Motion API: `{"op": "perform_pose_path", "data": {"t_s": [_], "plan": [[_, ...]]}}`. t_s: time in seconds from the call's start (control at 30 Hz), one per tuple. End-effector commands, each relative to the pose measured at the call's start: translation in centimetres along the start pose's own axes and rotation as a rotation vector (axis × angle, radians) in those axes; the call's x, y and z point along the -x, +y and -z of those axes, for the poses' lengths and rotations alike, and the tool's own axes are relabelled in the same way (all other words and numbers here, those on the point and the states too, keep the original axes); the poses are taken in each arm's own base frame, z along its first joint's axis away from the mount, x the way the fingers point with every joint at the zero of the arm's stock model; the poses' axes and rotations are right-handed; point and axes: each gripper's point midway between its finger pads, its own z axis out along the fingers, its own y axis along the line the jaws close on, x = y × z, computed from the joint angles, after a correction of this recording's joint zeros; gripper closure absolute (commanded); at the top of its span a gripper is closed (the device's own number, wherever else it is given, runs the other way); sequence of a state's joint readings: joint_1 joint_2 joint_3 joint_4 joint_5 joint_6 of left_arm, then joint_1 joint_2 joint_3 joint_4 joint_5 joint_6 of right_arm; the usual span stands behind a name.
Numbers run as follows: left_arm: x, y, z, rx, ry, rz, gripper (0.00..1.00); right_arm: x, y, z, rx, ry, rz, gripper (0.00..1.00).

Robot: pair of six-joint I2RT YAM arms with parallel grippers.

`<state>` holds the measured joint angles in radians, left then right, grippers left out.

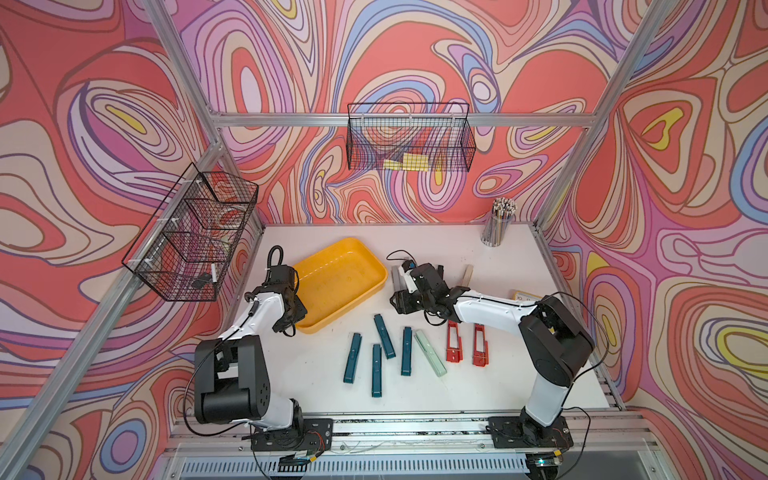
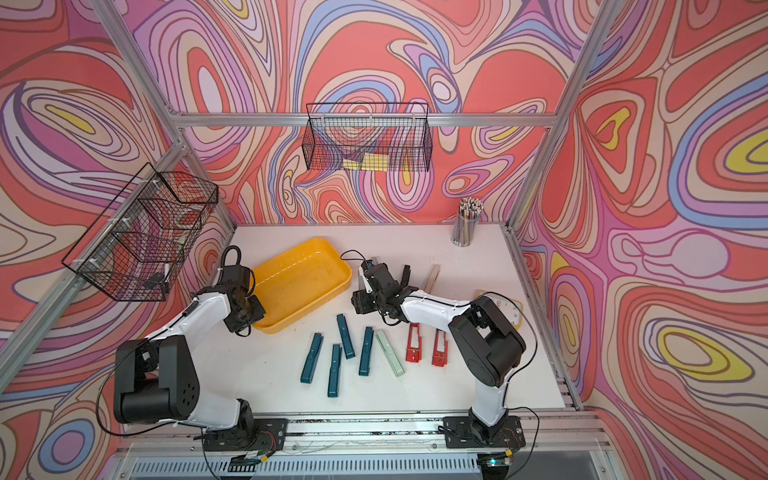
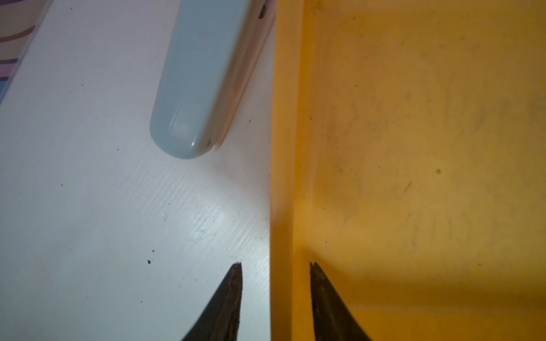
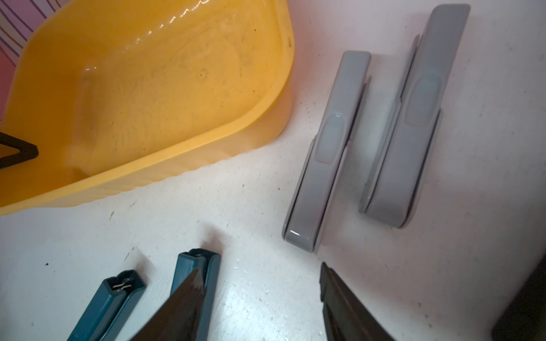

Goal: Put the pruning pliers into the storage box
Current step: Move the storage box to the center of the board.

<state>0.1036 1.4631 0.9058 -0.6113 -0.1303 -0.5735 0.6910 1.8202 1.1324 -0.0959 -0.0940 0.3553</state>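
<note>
Yellow box [image 3: 285,147] wall stands between the parted jaws of our left tool [image 3: 275,264], ungripped. Our right tool [image 4: 260,270] hangs open, empty, near two grey pliers [image 4: 328,147].

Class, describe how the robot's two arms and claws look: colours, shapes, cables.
Both the left arm and right arm have white tubular links between chunky black joint housings, with thin black cables looping alongside. Each stands on a black base plate. The left claw and right claw are dark wedges tapering to points.
</note>
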Motion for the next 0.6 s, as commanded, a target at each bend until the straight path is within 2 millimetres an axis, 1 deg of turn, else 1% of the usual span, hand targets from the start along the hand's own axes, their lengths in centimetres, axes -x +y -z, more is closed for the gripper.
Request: {"op": "perform_pose_path", "data": {"t_s": [0.0, 0.1, 0.17, 0.33, 0.47, 0.57], "plan": [[-0.5, 0.1, 1.2, -0.019, -0.002, -0.008, 0.46, 0.6, 0.2, -0.4, -0.017, -0.001, 0.005, 0.33], [-0.2, -0.4, 2.4, -0.058, -0.004, -0.02, 0.34, 0.6, -0.1, -0.6, -0.032, 0.008, 0.004, 0.33], [-0.1, -0.7, 3.2, -0.078, -0.008, -0.026, 0.31, 0.6, -0.1, -0.7, -0.032, 0.007, 0.005, 0.33], [0.2, -1.0, 5.3, -0.123, -0.038, -0.032, 0.27, 0.2, -0.4, -1.5, -0.046, 0.026, 0.008, 0.34], [0.8, -0.8, 7.7, -0.156, -0.096, -0.04, 0.25, -0.1, -0.7, -2.2, -0.056, 0.037, 0.014, 0.37], [0.9, -1.1, 9.4, -0.198, -0.12, -0.048, 0.23, 0.1, -1.0, -2.6, -0.07, 0.035, 0.017, 0.38]]}}
